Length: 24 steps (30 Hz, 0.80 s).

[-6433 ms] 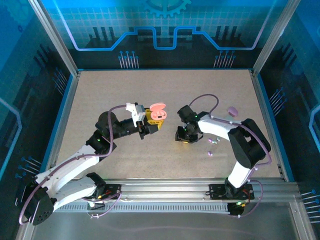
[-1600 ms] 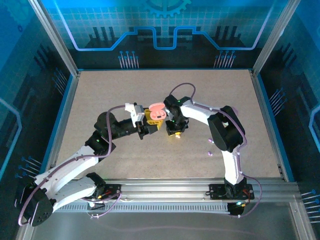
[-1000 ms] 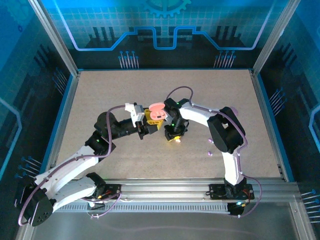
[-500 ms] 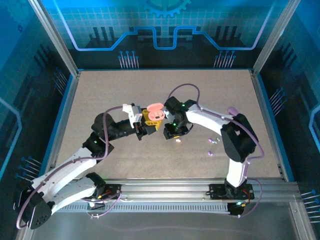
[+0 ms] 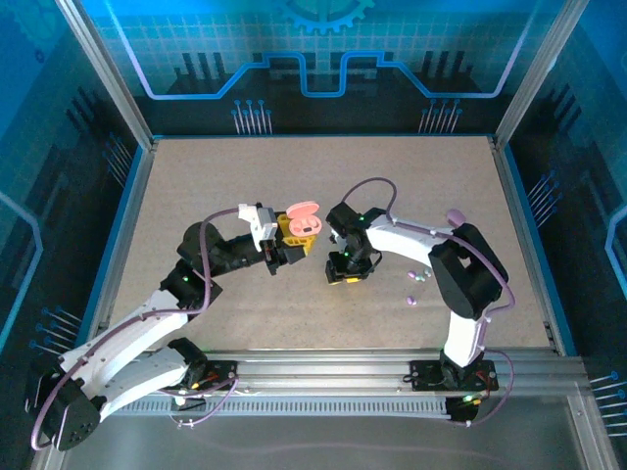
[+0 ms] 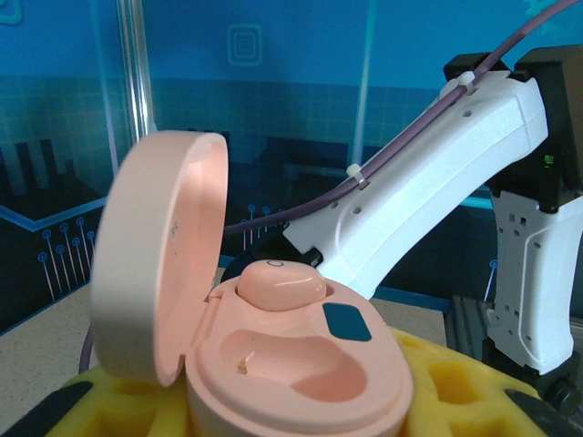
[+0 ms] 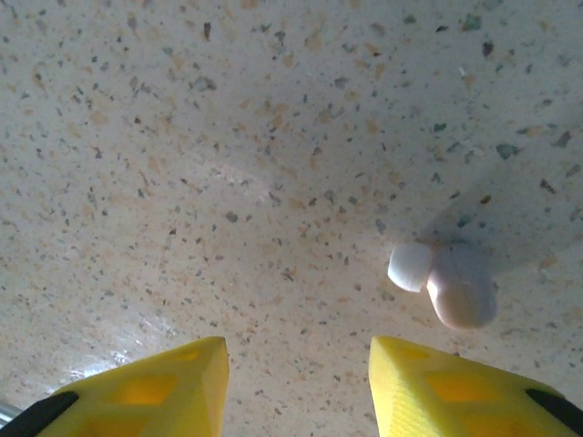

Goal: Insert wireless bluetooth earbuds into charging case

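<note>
Where the left gripper (image 5: 294, 239) sits just left of the speckled beige table's (image 5: 196, 176) middle, its yellow foam-padded fingers (image 6: 455, 391) are clamped on the base of a pale pink, pebble-shaped plastic charging case (image 6: 364, 373). The case's hinged lid (image 6: 159, 255) stands open and nearly upright on the back side. Inside, a smooth pink earbud (image 6: 278, 284) sits in the right well, with a faint ring mark on its top, and the left well (image 6: 296, 362) is bare apart from a tiny metal contact. In front of the seated bud is a small dark teal rectangular patch (image 6: 346, 321), and any lettering on it is too small to read. Just right of the case, the right gripper (image 5: 345, 274) points down at the table with its yellow fingers (image 7: 146, 387) spread apart and nothing between them. A loose earbud (image 7: 453, 287), pale pink with a white tip, lies on the table beyond the right-hand finger, clear of both. Farther right lie two tiny pale beads (image 5: 418, 277), with a purple bead (image 5: 411, 301) nearer the bases. A lilac oval case (image 5: 455, 215) rests beside the right arm's elbow.
</note>
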Motion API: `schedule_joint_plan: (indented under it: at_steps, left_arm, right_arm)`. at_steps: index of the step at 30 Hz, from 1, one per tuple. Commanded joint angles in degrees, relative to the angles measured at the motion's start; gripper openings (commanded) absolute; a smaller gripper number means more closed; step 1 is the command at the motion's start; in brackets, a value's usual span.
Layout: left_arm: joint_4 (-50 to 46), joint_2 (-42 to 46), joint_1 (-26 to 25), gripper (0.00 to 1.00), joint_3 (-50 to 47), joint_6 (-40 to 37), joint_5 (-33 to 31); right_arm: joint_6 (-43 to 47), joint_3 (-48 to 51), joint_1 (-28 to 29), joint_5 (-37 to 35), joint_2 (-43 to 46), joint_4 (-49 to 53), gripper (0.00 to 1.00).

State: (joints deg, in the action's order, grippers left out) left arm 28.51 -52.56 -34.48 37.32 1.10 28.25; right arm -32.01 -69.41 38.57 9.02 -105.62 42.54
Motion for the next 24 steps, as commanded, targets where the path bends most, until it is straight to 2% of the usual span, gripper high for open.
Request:
schedule_joint_plan:
  at_steps: [1,24]
  left_arm:
    - [0.27,-0.09,-0.29,0.26,1.44,-1.11,-0.59]
    - [1.0,-2.1,-0.39,0.26,1.7,-1.02,-0.39]
  right_arm:
    - [-1.61,0.32,-0.25,-2.18,-1.41,-0.2,0.47]
    - [-1.65,-0.46,-3.05,-6.15,-2.4,0.25,0.48]
